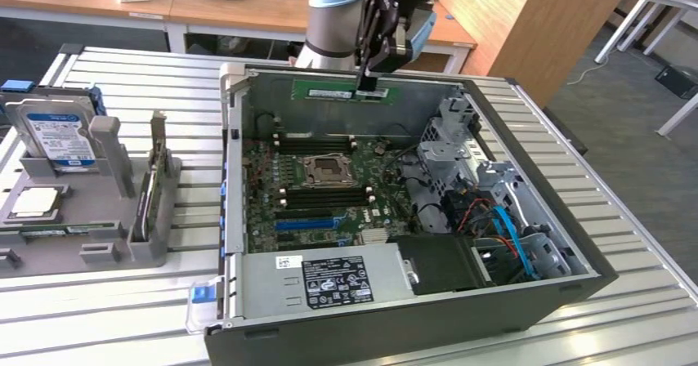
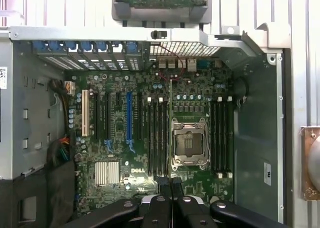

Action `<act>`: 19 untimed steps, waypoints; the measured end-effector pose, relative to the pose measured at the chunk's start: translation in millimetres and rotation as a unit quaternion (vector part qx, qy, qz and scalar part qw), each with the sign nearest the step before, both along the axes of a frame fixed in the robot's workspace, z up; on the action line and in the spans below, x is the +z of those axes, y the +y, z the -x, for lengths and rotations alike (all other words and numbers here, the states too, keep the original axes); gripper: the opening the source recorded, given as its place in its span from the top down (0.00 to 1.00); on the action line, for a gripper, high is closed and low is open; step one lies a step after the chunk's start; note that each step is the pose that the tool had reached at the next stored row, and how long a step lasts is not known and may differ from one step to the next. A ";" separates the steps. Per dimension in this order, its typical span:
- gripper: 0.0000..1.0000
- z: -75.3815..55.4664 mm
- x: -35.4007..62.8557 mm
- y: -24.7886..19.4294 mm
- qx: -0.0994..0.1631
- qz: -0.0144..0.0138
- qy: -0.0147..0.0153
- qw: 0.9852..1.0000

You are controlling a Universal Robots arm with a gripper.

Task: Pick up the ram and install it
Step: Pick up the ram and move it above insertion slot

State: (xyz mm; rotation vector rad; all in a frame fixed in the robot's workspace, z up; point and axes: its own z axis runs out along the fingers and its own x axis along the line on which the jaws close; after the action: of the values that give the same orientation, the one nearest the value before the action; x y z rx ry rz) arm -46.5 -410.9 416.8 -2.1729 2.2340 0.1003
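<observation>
1. Nearest the exterior camera is the PSU [image 1: 338, 280] with its black label. It lies in the near corner of the open case [image 1: 234, 178], well below and in front of the gripper [image 1: 369, 87].
2. Straight under the gripper lies the board [image 2: 120, 138]. The CPU socket [image 2: 190, 144] sits between two banks of black slots [image 2: 156, 135], all well below the fingertips.
3. Below the gripper, toward the exterior view's right, a metal drive cage [image 1: 453, 133] and a tangle of cables [image 1: 496, 219] crowd that side of the case.
4. Well off to the gripper's side on the exterior view's left, a grey tray [image 1: 109, 219] on the slatted surface [image 1: 610, 219] holds a hard drive [image 1: 57, 137].
5. The ram [image 1: 333, 94] hangs in the air over the far part of the case, pinched near its end on the exterior view's right.
6. Its long axis is level and runs across the exterior view, parallel to the slots below. Most of the stick reaches out from the gripper toward that view's left, with its flat face toward the exterior camera.
7. The arm [image 1: 333, 11] rises behind the case's far wall. Its wrist is turned down, and the fingers [image 2: 165, 188] are closed on the ram.
</observation>
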 end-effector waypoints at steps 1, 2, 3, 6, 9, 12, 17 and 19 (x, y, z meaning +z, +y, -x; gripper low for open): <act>0.88 0.0 -2.0 0.0 0.000 0.000 0.000 1.000; 0.88 0.0 -3.8 0.0 0.000 0.000 0.000 1.000; 0.88 0.0 -5.6 0.0 0.000 0.000 0.000 1.000; 0.88 0.0 -10.9 0.0 0.000 0.000 0.000 1.000; 0.88 0.0 -16.5 0.0 0.000 0.000 0.000 1.000; 0.88 0.0 -21.9 0.0 0.000 0.000 0.000 1.000; 0.88 0.0 -31.0 0.0 0.000 0.000 0.000 1.000; 0.88 0.0 -34.6 0.0 0.000 0.000 0.000 1.000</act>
State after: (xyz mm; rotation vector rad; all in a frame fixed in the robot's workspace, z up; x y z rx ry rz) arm -46.5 -410.9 382.1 -2.1729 2.2340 0.1003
